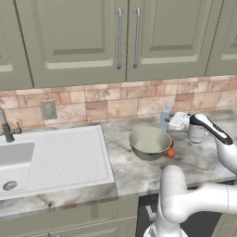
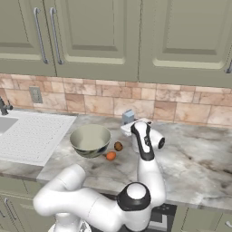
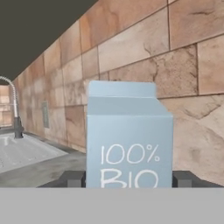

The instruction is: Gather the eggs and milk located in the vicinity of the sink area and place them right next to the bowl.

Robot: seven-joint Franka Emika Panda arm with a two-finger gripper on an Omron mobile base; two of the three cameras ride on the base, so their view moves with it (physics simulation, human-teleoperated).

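Hand view alone shows "100% BIO" print on milk (image 3: 129, 144). Claw (image 3: 129, 178) part-spread, fingertips (image 3: 72, 178) flanking carton, seemingly pinching it.

Gripper (image 3: 129, 178) level, jaws clamped, arm outstretched.

Olive-green wall cabinets (image 1: 74, 37) with raised panels and slim vertical metal handles (image 1: 120, 38) span the top of both base views. Below them runs a backsplash (image 1: 115, 104) of tan and rust stone tiles, with a grey wall outlet (image 1: 48, 110) at its left in the left base view. The marbled grey bench (image 1: 139, 173) crosses the middle of the frame, and matching green base cabinets (image 1: 69, 227) line the lower left. Light is even and soft.
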